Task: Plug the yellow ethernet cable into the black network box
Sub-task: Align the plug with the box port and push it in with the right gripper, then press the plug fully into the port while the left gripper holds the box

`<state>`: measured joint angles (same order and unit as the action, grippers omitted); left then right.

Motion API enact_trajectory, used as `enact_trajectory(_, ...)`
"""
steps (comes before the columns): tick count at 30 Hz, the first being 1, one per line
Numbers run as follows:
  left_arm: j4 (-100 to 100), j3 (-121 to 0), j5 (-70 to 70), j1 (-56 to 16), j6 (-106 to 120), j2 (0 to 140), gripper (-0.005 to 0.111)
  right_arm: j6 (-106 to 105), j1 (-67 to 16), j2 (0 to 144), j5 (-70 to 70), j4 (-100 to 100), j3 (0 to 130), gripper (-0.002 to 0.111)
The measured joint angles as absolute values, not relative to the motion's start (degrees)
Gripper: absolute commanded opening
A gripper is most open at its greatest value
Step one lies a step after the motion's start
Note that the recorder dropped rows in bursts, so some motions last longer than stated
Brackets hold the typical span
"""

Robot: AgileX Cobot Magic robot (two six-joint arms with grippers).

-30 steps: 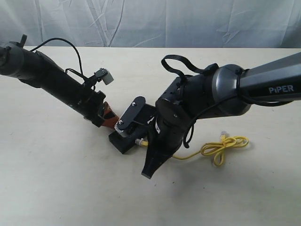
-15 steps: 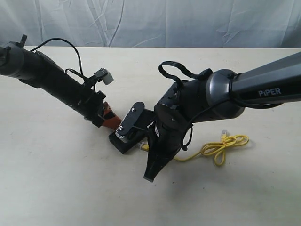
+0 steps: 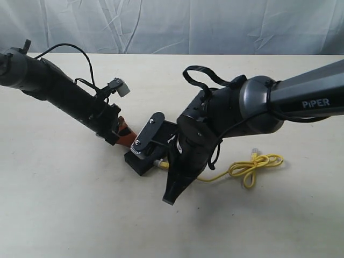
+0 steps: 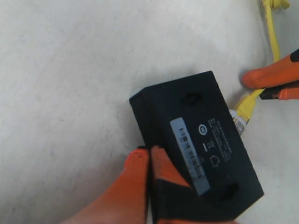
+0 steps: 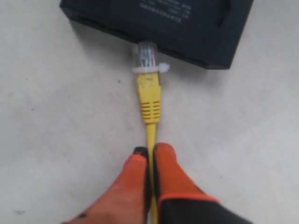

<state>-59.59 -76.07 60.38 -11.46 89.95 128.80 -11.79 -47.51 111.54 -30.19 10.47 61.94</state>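
The black network box (image 4: 196, 144) lies flat on the table, its pale label strip (image 4: 189, 154) facing up; in the exterior view the black network box (image 3: 141, 161) sits between the two arms. My left gripper (image 4: 149, 156) is shut, its orange fingertips pressed against the box's long edge. My right gripper (image 5: 149, 151) is shut on the yellow ethernet cable (image 5: 150, 105) a little behind its clear plug (image 5: 146, 55). The plug's tip meets the box's side face (image 5: 159, 23); how deep it sits I cannot tell. The rest of the cable trails into a knotted loop (image 3: 255, 164).
The pale table (image 3: 64, 204) runs to a wrinkled cloth backdrop (image 3: 172, 24). The bulky right arm (image 3: 236, 115) hangs over the box and hides its own fingers in the exterior view. The left arm (image 3: 59, 88) slants in from the far left.
The right arm dipped slightly toward the near side and came back, shifting the plug a little at the box's face. Left arm and box stay where they were.
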Motion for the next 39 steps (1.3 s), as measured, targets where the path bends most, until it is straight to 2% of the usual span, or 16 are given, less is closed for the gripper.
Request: enact_trajectory(39, -59.59, -76.07, 59.84, -11.46, 89.95, 128.80, 0.000, 3.26, -47.51, 111.61, -28.84, 8.23, 61.94, 0.000)
